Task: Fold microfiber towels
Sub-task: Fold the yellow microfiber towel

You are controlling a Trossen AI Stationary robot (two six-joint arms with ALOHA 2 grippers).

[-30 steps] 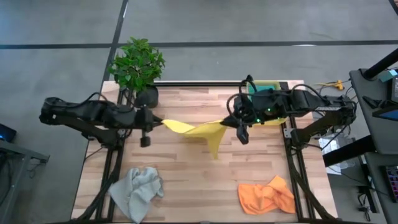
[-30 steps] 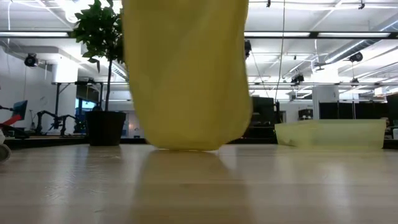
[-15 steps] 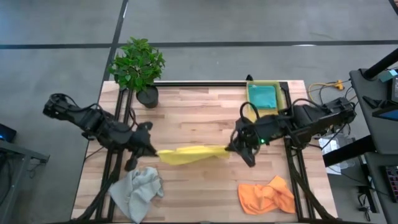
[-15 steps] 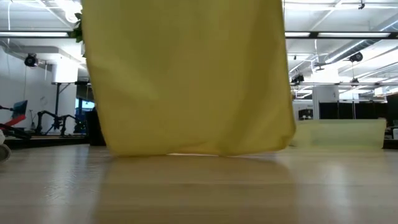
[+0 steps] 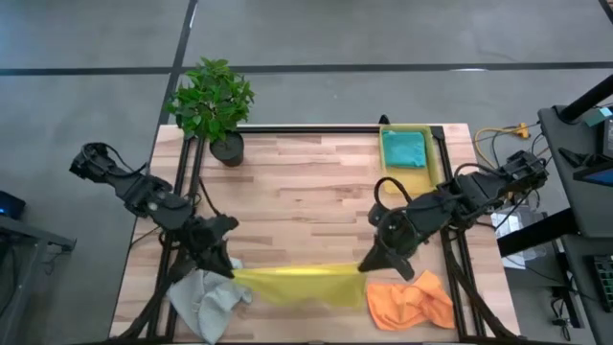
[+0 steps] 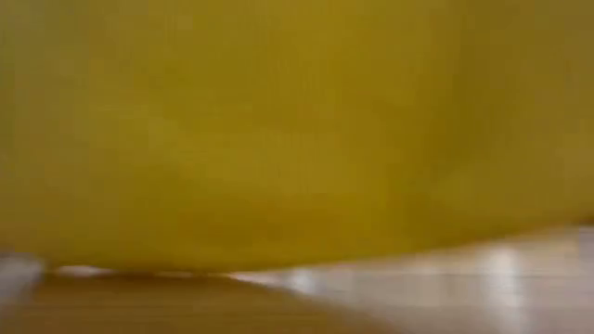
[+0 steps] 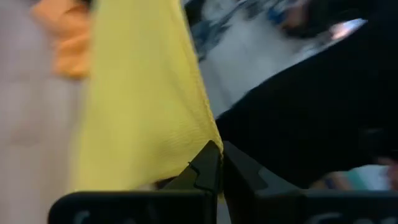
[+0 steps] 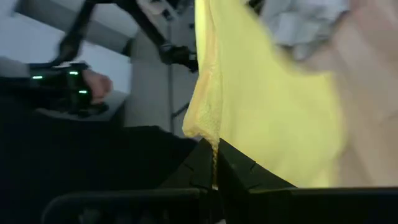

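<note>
While both grippers, left (image 5: 230,272) and right (image 5: 364,267), are pinching the yellow towel (image 5: 297,284) stretched beside the orange towel (image 5: 410,299), laying it flat is probably coming next.

yellow towel (image 6: 278,130) blurring out basically the whole low view, hiding the room behind, only a table (image 6: 445,288) sliver showing

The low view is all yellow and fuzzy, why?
In the low view the yellow towel hangs right in front of the camera, too close to be sharp, so it fills the picture as a blur. The high view shows why: the left gripper and right gripper stretch it along the table's near edge. Both wrist views look smeared too.
</note>
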